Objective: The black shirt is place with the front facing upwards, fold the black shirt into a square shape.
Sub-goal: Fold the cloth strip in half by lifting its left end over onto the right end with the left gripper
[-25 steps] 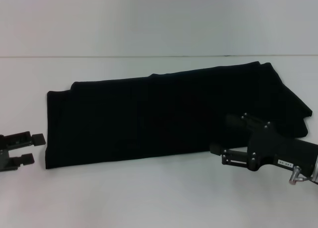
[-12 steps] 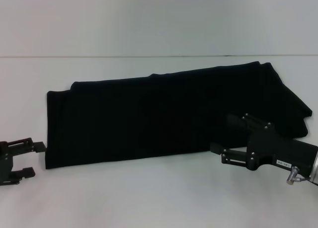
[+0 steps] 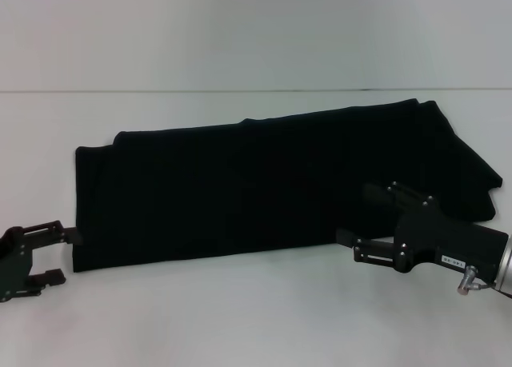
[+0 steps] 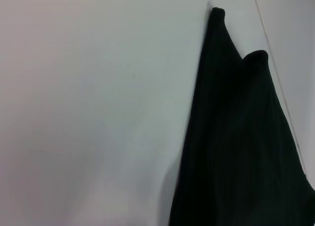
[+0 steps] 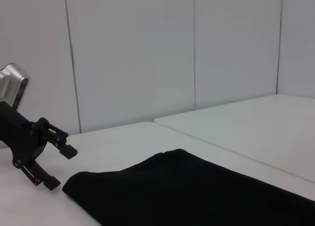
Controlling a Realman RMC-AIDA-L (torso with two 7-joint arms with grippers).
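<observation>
Black shirt lies on the white surface as a long band running left-right, sides apparently already folded in, no print showing. So lengthwise folds look done; what's left, I judge, is folding the band end over end into a square.

My left claw sits low just beside the shirt's near-left corner, released, fingers spread, holding nothing, not touching cloth as far as I can tell. My right claw is at the band's near edge toward the right end, fingers apart w/ the upper one over the cloth; nothing gripped yet.
</observation>
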